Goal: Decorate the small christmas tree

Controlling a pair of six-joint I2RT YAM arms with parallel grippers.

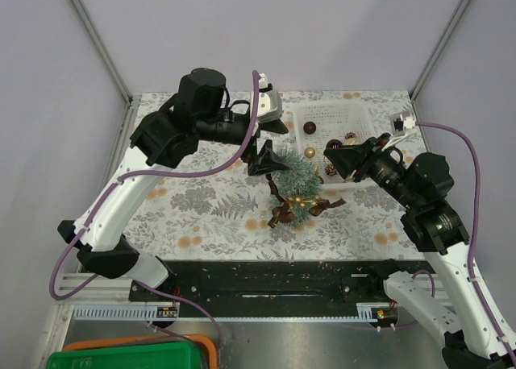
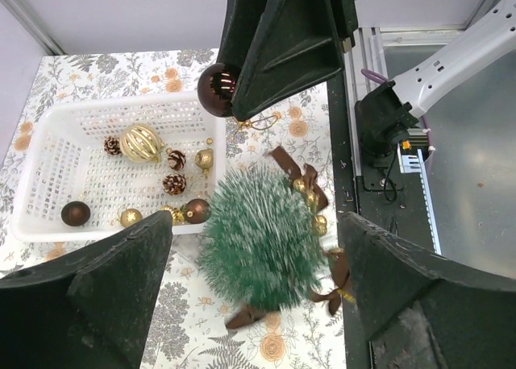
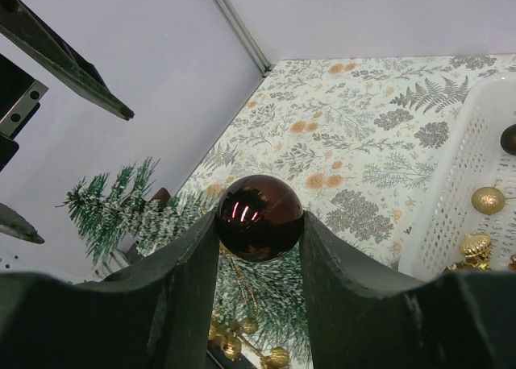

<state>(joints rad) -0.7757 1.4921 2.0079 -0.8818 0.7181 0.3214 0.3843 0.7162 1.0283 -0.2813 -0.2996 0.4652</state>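
The left tool is spread wide, its fingers flanking the small christmas tree without touching it. The right tool pinches a glossy brown bauble close by the tree. The tree stands mid-surface, just beside the white basket at the far right corner. It is probably light and tippy, with soft bristles, so steady it low on the trunk.

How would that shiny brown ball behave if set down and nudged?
The brown ball is round and glossy, so it would probably roll away and may slip in the fingers. It looks like a hollow bauble, perhaps light and breakable.
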